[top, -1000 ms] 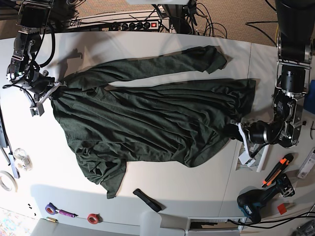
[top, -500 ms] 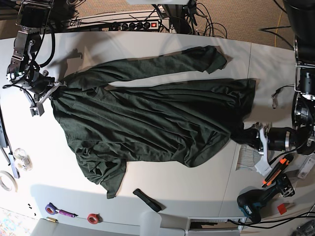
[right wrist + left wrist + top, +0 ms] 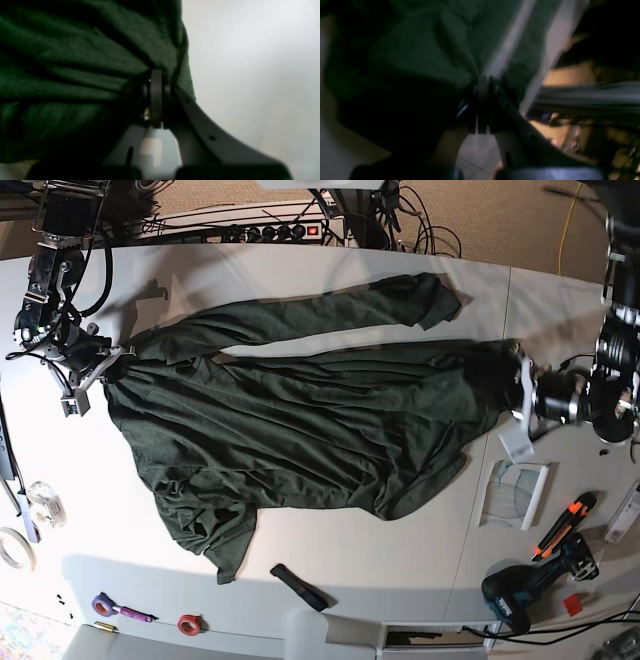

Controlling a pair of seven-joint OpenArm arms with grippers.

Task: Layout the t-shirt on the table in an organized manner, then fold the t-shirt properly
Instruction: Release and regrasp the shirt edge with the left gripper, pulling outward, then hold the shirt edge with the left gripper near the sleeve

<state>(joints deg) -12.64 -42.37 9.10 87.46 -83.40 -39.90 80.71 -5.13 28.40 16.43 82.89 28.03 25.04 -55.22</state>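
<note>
We see the dark green t-shirt [image 3: 300, 420] stretched lengthwise across the white table [image 3: 400, 560]. It is wrinkled and not yet folded, with a long flap of cloth lying along its far side and a sleeve trailing toward the near edge. The right gripper [image 3: 92, 372], at the base view's left, is pinched tight on the end of the t-shirt there. Its wrist camera shows the jaws pressed together with green cloth gathered at their tips. The left gripper [image 3: 520, 395], at the base view's right, is clamped on the opposite end. Its wrist camera, though blurred, shows the jaws closed with cloth caught between them. Just beside that arm lies a white-framed mesh panel [image 3: 515, 493]. Nearer the corner we find an orange-handled tool [image 3: 565, 525] and a blue-and-black cordless drill [image 3: 525, 592]. A black strap [image 3: 300, 587] and a red roll of tape [image 3: 188, 623] sit along the near edge, apart from the t-shirt.
</note>
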